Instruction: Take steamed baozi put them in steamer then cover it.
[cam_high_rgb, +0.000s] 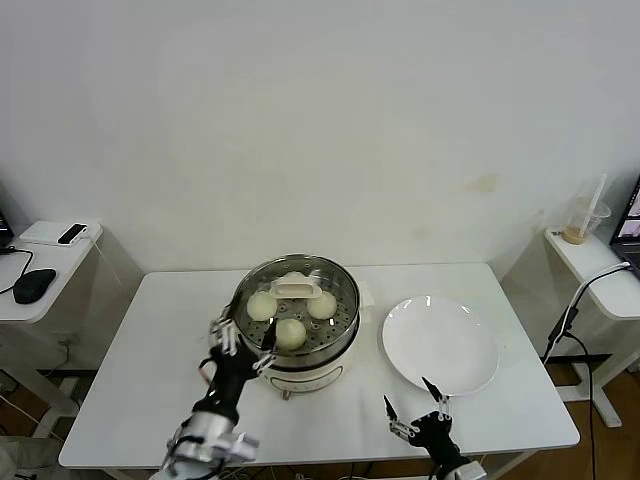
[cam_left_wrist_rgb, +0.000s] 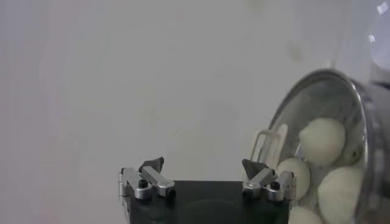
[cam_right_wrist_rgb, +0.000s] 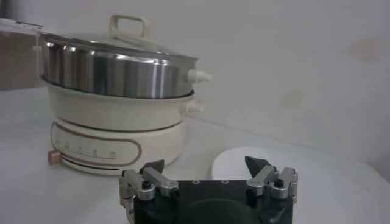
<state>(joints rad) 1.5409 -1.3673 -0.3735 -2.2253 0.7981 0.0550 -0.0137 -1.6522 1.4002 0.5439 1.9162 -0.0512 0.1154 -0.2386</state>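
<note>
— So where do the steamed baozi (cam_high_rgb: 290, 332) sit now?

— All four show inside the steamer (cam_high_rgb: 296, 322), on its perforated tray, seen through the cover (cam_high_rgb: 294, 290). The glass lid rests level on the pot's rim, so by the look of it the loading and covering are done.

— And the left gripper (cam_high_rgb: 242, 342)?

— It hangs well above the steamer's lid, toward its near-left side, jaws spread wide and holding nothing. The left wrist view shows both fingertips (cam_left_wrist_rgb: 253, 167) apart with only bare wall between them. That reads like a hand that no longer has business with the lid.

— Which way does the lid's handle (cam_high_rgb: 294, 289) run?

— Its long axis lies across the robot's view, left to right, a cream bar arching over the lid's centre. That suits a grip from the near side, pads closing front and back of the bar.

— The right gripper (cam_high_rgb: 417, 409)?

— Parked low at the table's (cam_high_rgb: 140, 400) near edge, just in front of the white plate (cam_high_rgb: 440, 345), jaws wide, empty. The plate carries nothing, which fits the buns being in the pot.
</note>
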